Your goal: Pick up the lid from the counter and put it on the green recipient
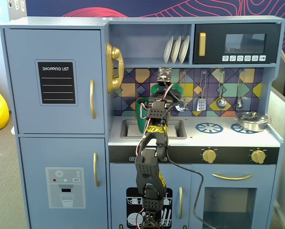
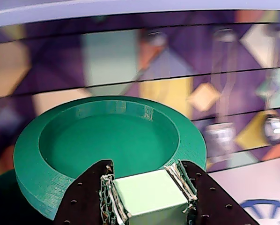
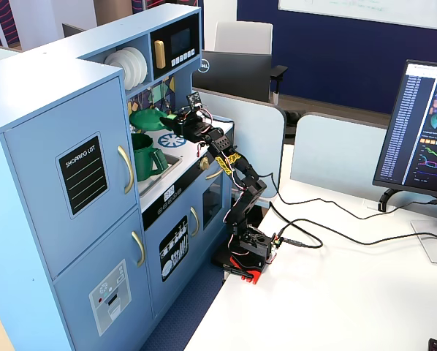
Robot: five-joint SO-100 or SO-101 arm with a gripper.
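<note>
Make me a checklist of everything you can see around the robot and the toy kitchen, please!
Surface: blue toy kitchen counter with a sink and blue burner rings.
Job's things: the lid is held in the air by its pale knob, tilted. The green recipient stands in the sink, open on top.
Clutter: a steel pot on the right burner in a fixed view; white plates on the shelf; utensils hanging on the wall.
Gripper: the gripper is shut on the knob, near the backsplash.
Cables: black wires run across the white desk from the arm's base.
Surroundings: a monitor and an office chair.
</note>
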